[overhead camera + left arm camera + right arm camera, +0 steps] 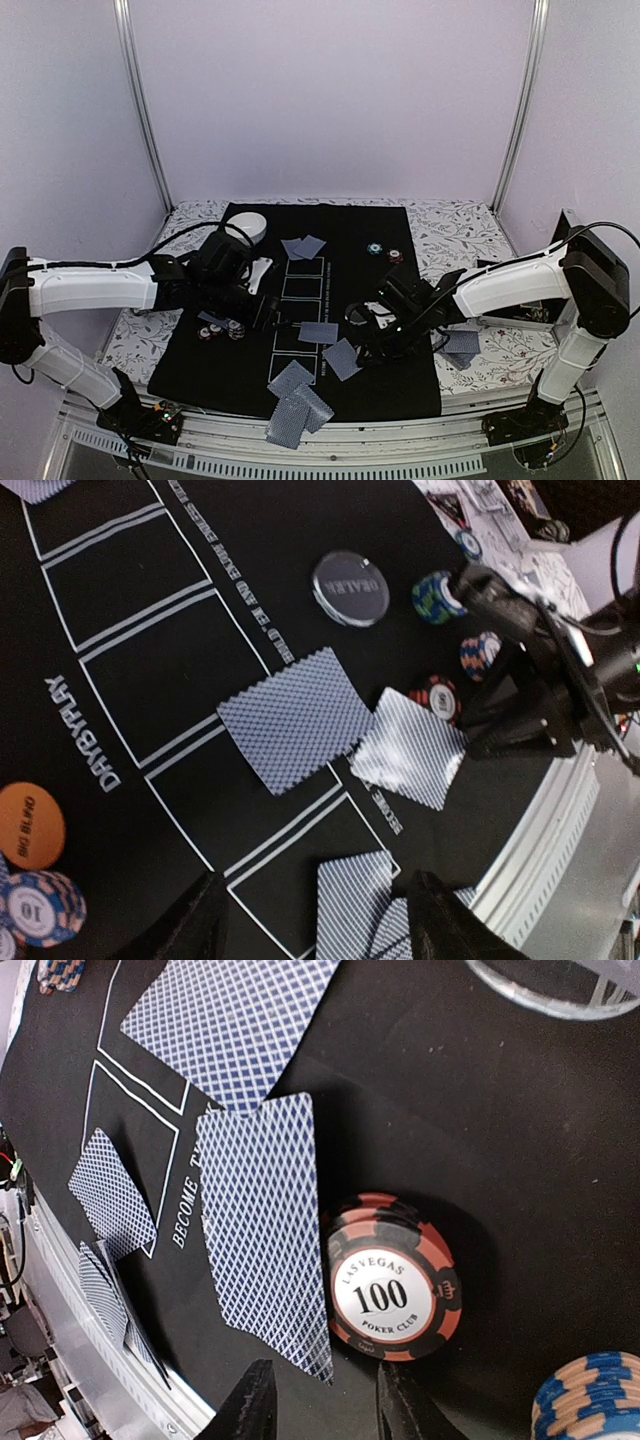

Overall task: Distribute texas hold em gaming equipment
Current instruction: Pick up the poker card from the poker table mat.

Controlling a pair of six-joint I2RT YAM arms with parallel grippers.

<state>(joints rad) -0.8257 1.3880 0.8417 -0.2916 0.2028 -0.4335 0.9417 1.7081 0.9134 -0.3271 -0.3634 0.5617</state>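
Observation:
Grey-blue-backed cards lie scattered on the black mat (pixel 380 385): one on a white rectangle (pixel 318 332), one beside it (pixel 342 358), several near the front edge (pixel 298 400). My left gripper (pixel 268 312) hovers open over the mat; in its wrist view the fingers (pixel 190 925) straddle a card (pixel 355 895) without touching it. My right gripper (pixel 365 338) stands open and low; its fingertips (pixel 250 1405) sit just short of a card's corner (pixel 265 1230) and a red-black "100" chip stack (pixel 395 1280). A clear dealer disc (pixel 350 585) and an orange blind disc (pixel 28 825) rest on the mat.
A white bowl (pixel 250 225) stands at the mat's back left. Teal (pixel 375 249) and red (pixel 396 256) chip stacks sit at the back right, more chips (pixel 222 330) under the left arm. A card (pixel 462 343) lies off the mat at right. The metal front rail (pixel 330 455) is close.

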